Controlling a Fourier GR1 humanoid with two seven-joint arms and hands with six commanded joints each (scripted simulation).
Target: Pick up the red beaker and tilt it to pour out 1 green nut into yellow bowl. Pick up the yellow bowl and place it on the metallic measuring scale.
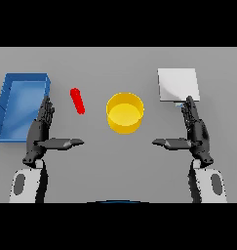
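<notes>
Both hands sit nearest the viewpoint, low over the grey table [115, 161]. Left hand [41, 132]: fingers straight and together, thumb extended inward, holding nothing. Right hand [194, 131]: same posture, mirrored, fingertips overlapping the near edge of the metallic measuring scale [177, 84]. Yellow bowl [125, 113] stands between the hands, apart from both. Red beaker [77, 101] lies left of the bowl, beside the blue tray [8, 93].
</notes>
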